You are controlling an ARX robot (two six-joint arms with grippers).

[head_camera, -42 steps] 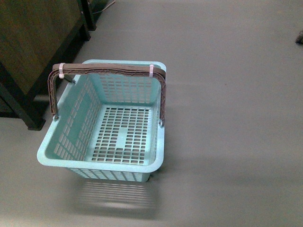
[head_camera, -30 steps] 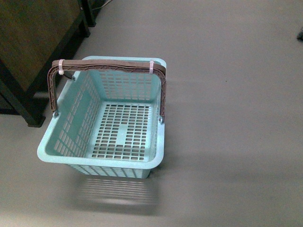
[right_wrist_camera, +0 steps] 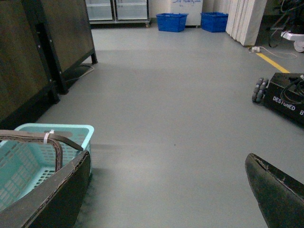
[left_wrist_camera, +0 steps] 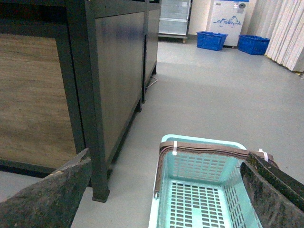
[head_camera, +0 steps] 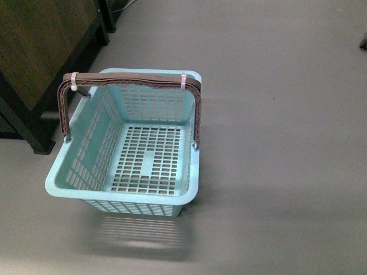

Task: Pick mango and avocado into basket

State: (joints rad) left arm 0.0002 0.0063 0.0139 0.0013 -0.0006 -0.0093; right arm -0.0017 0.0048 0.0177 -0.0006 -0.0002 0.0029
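A dark wood cabinet (head_camera: pixel 34 51) on black legs fills the far left. Just right of it, left of centre, the basket (head_camera: pixel 114 196) sits on the grey floor (head_camera: pixel 275 143). Its brown handle (head_camera: pixel 132 80) is raised and carries white ties (head_camera: pixel 183 82). The left gripper (left_wrist_camera: pixel 166 159) hangs on the near side of the basket with its jaws wide apart. The right gripper (right_wrist_camera: pixel 167 156) hangs over the floor to the right of the basket, jaws also wide apart. Far right, a black wheeled machine (right_wrist_camera: pixel 285 97) stands on the floor.
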